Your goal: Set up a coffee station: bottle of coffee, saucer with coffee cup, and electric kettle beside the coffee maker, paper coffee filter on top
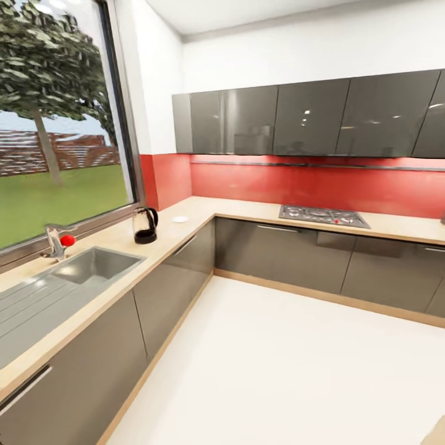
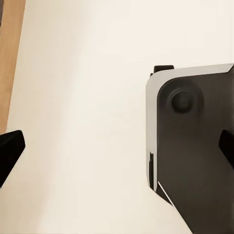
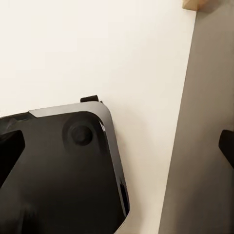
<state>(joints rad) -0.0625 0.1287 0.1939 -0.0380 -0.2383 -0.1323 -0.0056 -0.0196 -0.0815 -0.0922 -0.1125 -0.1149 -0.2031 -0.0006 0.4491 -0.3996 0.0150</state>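
Both my grippers hang wide open over the floor, holding nothing. Kettle point(image 1: 145, 225) stands on the worktop point(image 1: 185, 232) between the sink point(image 1: 93, 264) and the corner; saucer point(image 1: 180, 219) just beyond it. Risk: clipping the cabinets on approach. Whether a cup sits on the saucer is too small to tell.

left end effector point(image 2: 117, 151): only 2 dark fingertips at pic edges, rest cut off; no jaw contact visible.
right end effector point(image 3: 117, 146): tips clipped at edges too.
surface point(image 1: 185, 232): runs off left + right edges.
saucer point(image 1: 180, 219): tiny white disc, too small for detail.
electric kettle point(image 1: 145, 225): small, contents unreadable.
sink point(image 1: 93, 264): drainboard cut off by left edge.
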